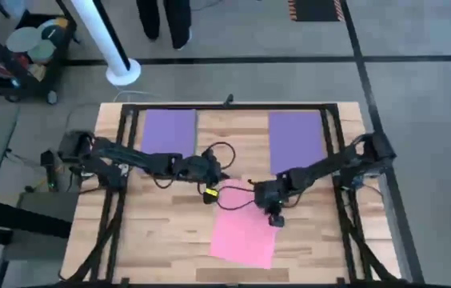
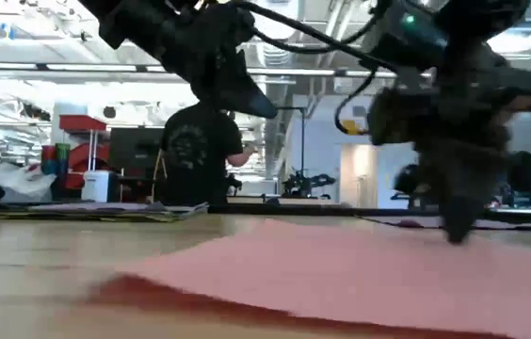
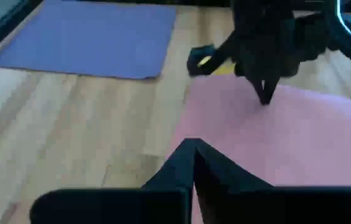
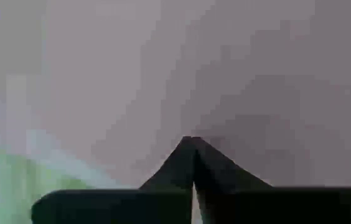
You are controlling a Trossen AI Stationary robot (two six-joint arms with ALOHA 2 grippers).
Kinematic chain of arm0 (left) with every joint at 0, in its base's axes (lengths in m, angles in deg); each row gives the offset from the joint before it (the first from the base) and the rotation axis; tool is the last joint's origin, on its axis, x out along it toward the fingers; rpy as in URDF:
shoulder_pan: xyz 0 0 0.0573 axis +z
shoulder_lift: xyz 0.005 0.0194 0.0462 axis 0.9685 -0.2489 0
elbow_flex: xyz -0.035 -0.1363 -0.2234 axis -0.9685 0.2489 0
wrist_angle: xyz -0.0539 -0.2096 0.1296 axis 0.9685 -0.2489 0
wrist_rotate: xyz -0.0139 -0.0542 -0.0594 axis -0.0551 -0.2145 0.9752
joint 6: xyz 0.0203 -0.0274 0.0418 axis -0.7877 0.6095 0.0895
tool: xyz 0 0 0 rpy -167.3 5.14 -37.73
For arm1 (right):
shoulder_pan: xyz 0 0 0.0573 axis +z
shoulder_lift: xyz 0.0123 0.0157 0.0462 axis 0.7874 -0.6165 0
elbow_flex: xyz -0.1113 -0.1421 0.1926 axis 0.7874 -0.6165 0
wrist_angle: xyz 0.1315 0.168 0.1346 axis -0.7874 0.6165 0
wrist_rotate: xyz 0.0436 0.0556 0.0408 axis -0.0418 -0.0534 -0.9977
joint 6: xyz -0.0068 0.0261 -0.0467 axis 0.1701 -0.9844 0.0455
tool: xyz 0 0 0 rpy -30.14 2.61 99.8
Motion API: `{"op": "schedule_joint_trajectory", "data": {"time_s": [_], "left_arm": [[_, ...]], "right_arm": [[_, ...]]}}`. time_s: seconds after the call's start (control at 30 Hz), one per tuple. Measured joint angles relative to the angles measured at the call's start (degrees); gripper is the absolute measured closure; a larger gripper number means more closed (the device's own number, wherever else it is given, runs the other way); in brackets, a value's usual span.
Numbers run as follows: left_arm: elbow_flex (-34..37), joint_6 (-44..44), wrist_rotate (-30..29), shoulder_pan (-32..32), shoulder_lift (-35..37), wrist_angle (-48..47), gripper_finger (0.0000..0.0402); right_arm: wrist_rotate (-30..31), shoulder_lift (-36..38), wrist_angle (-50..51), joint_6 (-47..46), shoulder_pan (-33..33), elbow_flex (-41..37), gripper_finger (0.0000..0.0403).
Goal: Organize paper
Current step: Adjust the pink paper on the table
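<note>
While the right gripper (image 1: 274,218), closed and empty, presses on the pink sheet (image 1: 244,234) at lower centre, light steady contact is advised; the left gripper (image 1: 224,175) is closed too.

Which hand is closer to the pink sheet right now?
Right. The right hand is shut with its tip down on the pink sheet; the left hand, shut, sits just off its far corner.

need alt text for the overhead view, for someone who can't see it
Seen from above, two dark robot arms meet over a wooden table, the right gripper shut with its tip on a tilted pink sheet and the left gripper shut near that sheet's top edge. Two purple sheets lie flat side by side at the far edge.
</note>
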Motion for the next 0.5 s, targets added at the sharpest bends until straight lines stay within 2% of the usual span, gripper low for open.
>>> {"op": "schedule_joint_trajectory", "data": {"time_s": [0.2,0.3,0.37,0.5], "left_arm": [[0.0,0.0,-0.36,0.04,0.0,-0.09,0.0401],[0.0,0.13,-1.21,0.2,0.0,-0.21,0.0401],[0.0,0.44,-3.39,0.46,0.0,-0.55,0.0401],[0.0,2.01,-7.87,1.87,0.0,-0.34,0.0401]], "right_arm": [[-0.15,5.6,14.08,-0.94,1.56,-0.04,0.0403],[0.08,9.2,16.86,-2.09,2.14,-0.04,0.0403],[0.21,11.66,12.99,-3.69,2.09,-0.04,0.0403],[3.33,13.56,-2.68,-4.8,1.93,-0.11,0.0403]]}}
